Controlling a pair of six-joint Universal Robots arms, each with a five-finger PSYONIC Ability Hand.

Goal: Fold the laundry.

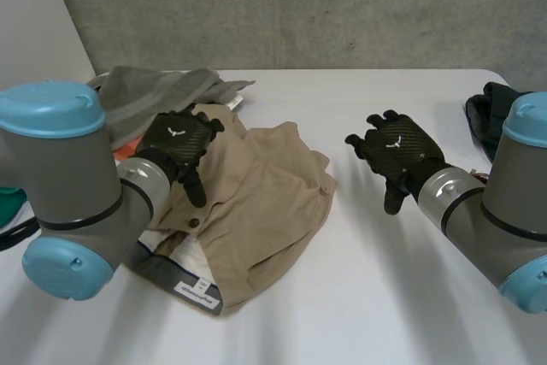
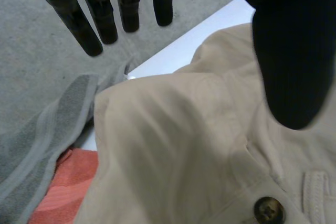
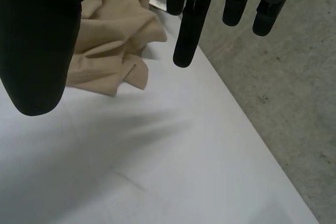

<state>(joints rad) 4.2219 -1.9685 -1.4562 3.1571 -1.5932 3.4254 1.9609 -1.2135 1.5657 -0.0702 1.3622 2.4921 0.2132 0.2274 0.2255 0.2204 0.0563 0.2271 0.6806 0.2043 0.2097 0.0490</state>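
Status: early stage, by my estimate. No item on the table shows a finished, squared fold.

1. Left hand: fingers straight and spread, thumb apart from them, nothing held. It hovers over the far-left part of the tan garment, above the area near its button.
2. Right hand: fingers extended and relaxed, nothing held. It hovers over bare table to the right of the tan garment, apart from the cloth.
3. Tan garment: lies left of centre on the table, rumpled, with its near edge turned so that the inner lining and a label face up. It needs flattening before any fold.
4. Grey garment: in a loose heap behind the tan one, unfolded, with an orange cloth under its edge.
5. Dark garment: bunched at the table's right edge, untouched.

Work left: all items, as far as I can judge.
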